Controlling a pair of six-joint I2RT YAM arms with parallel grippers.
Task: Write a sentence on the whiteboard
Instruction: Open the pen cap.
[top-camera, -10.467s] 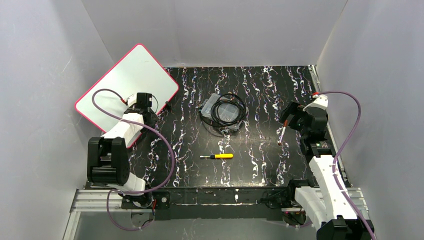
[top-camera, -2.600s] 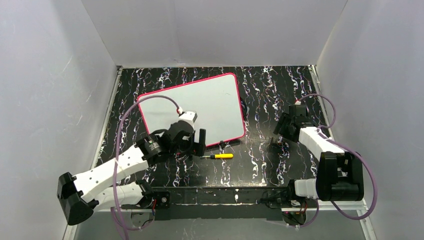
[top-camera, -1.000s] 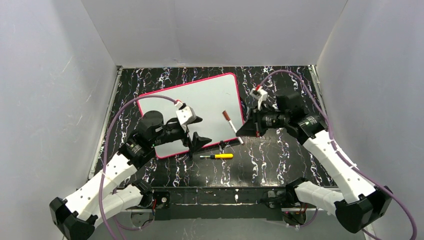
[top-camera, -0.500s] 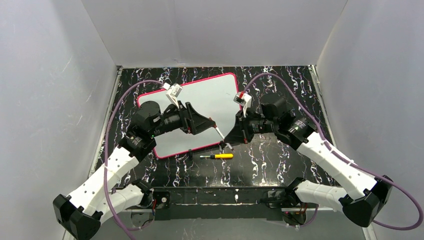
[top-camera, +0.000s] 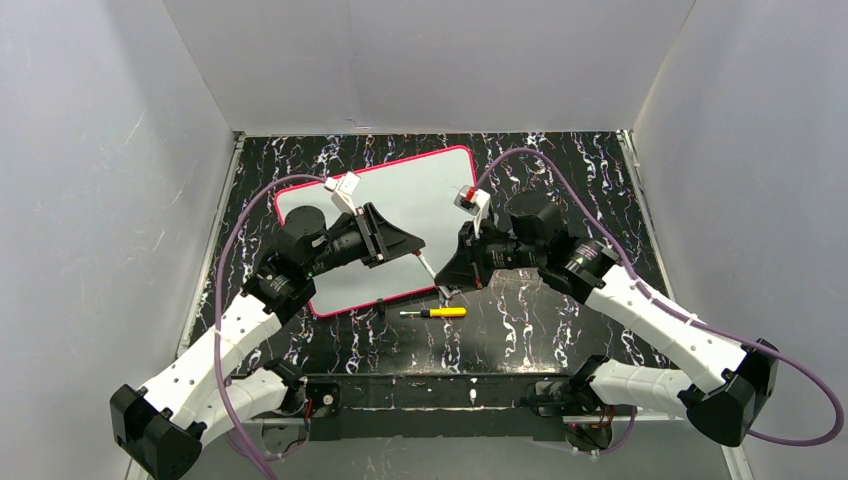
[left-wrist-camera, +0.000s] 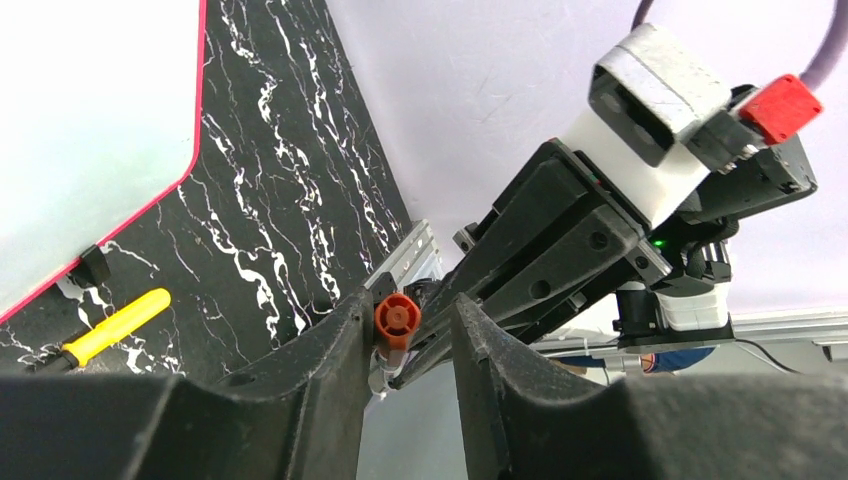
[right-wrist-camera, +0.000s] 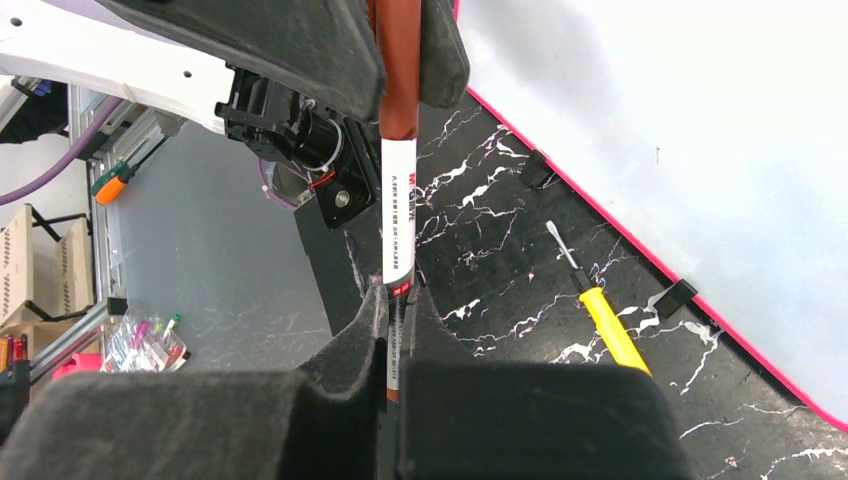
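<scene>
Over the near middle of the table (top-camera: 560, 180), the two arms have just closed the last gap. The right claw (right-wrist-camera: 392, 330), clamped on the marker (right-wrist-camera: 398, 215), has fed its reddish cap (left-wrist-camera: 397, 316) between the fingers of the left claw (left-wrist-camera: 405, 330). Whether those fingers actually pinch the cap cannot be told. The whiteboard (top-camera: 430, 185) lies toward the far edge, left of centre, and is blank. Uncapping looks to be next, so writing has not begun.
</scene>
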